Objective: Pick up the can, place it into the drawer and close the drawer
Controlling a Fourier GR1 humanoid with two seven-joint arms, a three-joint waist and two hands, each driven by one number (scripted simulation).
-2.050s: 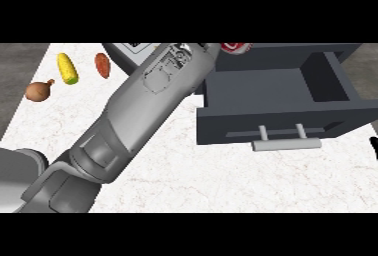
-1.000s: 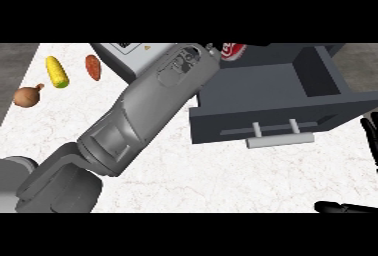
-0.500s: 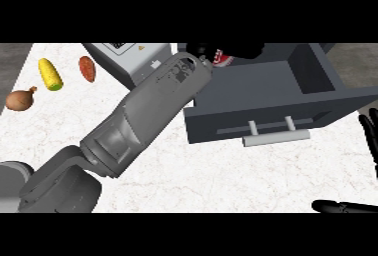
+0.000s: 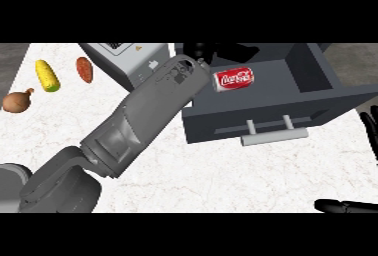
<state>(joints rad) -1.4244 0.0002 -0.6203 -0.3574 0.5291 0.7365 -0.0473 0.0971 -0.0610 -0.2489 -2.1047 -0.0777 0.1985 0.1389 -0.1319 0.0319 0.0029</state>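
The can (image 4: 234,79) is a short red cylinder with white lettering. It lies on its side on the floor of the open drawer (image 4: 325,107), in the left half, with its long axis running from about 9 to 3 o'clock. The drawer is a dark grey, flat-walled box with a pale bar handle (image 4: 274,133) on its front, at 5 o'clock from the can.

At 12 o'clock from the can is the black left hand (image 4: 221,51), its fingers apart and clear of the can; the picture's upper edge cuts it off. Its smooth grey forearm (image 4: 140,130) slants away toward 7 o'clock and hides part of a pale grey boxy appliance (image 4: 118,56).

On the white marbled counter (image 4: 221,180), toward 9 o'clock, lie a reddish oblong vegetable (image 4: 85,70), a yellow corn cob (image 4: 47,76) and a brown onion (image 4: 18,101).

The right hand (image 4: 368,131) rests open at the right edge, mostly out of view.
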